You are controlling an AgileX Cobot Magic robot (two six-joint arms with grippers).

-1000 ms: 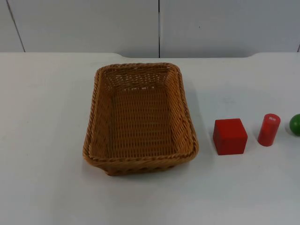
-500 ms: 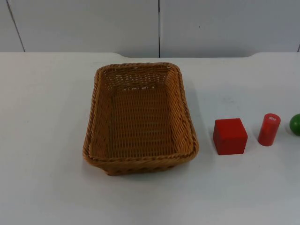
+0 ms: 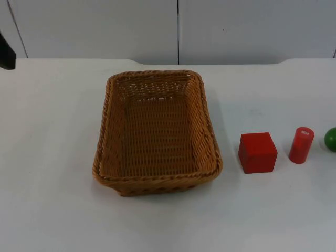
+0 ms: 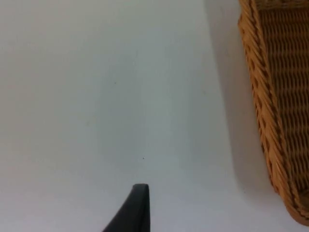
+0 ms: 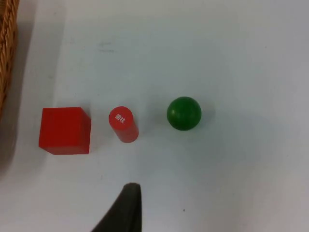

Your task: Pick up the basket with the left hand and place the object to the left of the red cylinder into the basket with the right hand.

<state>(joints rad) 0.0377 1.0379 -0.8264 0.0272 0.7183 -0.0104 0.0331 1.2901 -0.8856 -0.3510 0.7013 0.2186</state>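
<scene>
While the brown woven wicker basket (image 3: 157,132) sits empty on the white table (image 3: 52,199), the red cube (image 3: 257,152) stands just right of it, then the red cylinder (image 3: 301,145) and green ball (image 3: 331,139). Left gripper (image 3: 7,52) hovers far left of the basket; whether either gripper is spread or closed cannot be told.

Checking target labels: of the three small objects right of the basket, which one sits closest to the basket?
The red cube: it lies nearest the basket, with the red cylinder next and the green ball farthest.
</scene>
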